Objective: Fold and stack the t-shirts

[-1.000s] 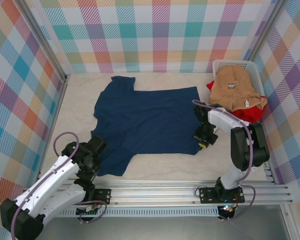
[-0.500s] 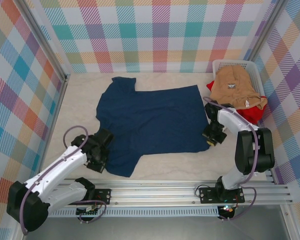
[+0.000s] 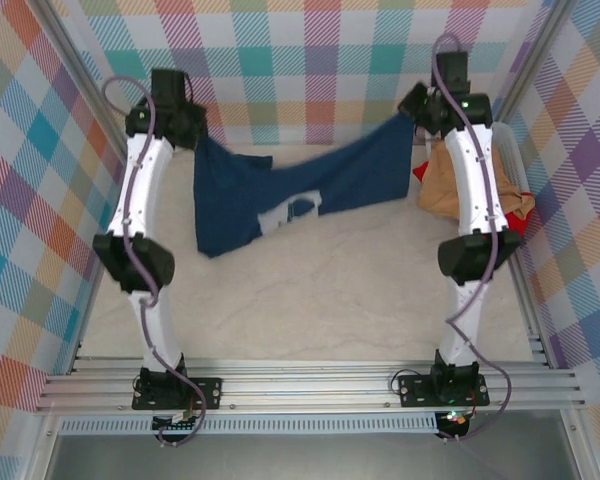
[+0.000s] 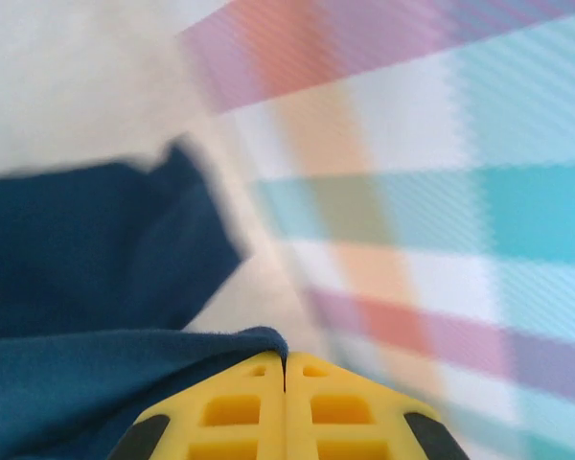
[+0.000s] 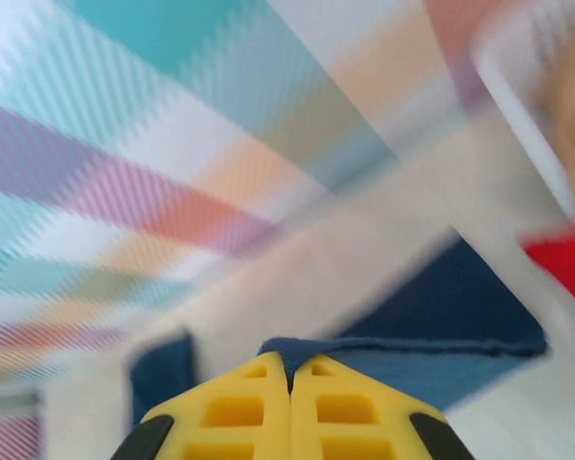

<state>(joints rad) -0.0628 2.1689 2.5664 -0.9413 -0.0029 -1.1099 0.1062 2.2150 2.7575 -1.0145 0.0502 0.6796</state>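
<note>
The navy blue t-shirt (image 3: 280,185) hangs stretched between my two raised arms near the back wall, its white graphic (image 3: 295,210) facing the camera and its lower part drooping to the table. My left gripper (image 3: 195,135) is shut on one corner of the shirt, and in the left wrist view the yellow fingers (image 4: 285,356) pinch the navy hem (image 4: 96,364). My right gripper (image 3: 412,108) is shut on the other corner, with the navy cloth (image 5: 441,345) caught at its fingertips (image 5: 289,362). The tan t-shirt (image 3: 438,190) and the red t-shirt (image 3: 525,225) lie at the right.
The white laundry basket (image 3: 507,140) stands in the back right corner under the tan and red shirts, partly behind my right arm. Checked walls close in the back and both sides. A metal rail (image 3: 300,385) runs along the near edge.
Both grippers rose from the table near the shirt's front corners to high at the back wall. The navy shirt came up with them, and its printed side now shows.
</note>
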